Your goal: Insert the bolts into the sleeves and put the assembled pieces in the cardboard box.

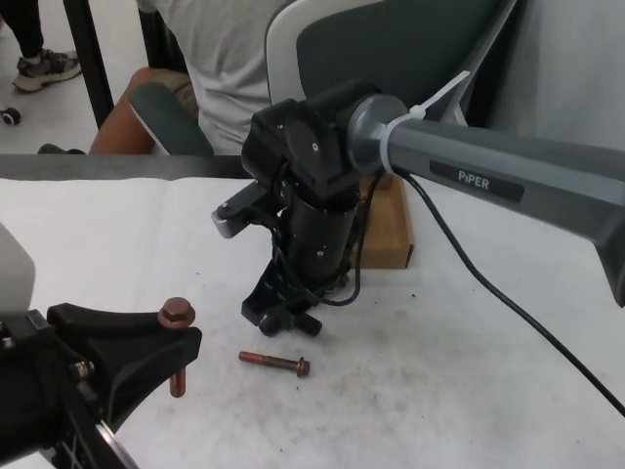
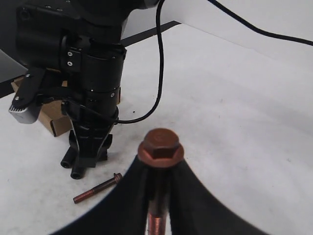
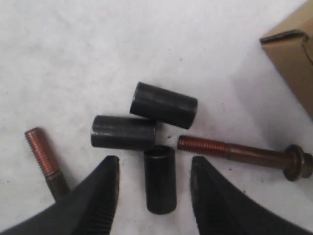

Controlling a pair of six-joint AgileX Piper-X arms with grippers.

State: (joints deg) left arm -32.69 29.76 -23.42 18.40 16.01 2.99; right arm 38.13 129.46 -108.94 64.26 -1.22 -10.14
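Three black sleeves lie close together on the white bench. One sleeve (image 3: 160, 178) rests between the fingers of my right gripper (image 3: 154, 164), which is open and points down at it. The other two sleeves (image 3: 164, 105) (image 3: 123, 132) lie just beyond. A copper bolt (image 3: 244, 154) lies beside them, hidden in the high view behind the right gripper. Another bolt's threaded end (image 3: 43, 152) shows to one side. My left gripper (image 1: 181, 342) is at the near left, shut on an upright bolt (image 2: 160, 148), head up. The cardboard box (image 1: 386, 230) stands behind the right gripper (image 1: 283, 313).
The right arm's black cable (image 1: 488, 283) trails across the bench to the right. A person sits in a chair (image 1: 322, 49) behind the bench's far edge. Open bench surface lies at the front right.
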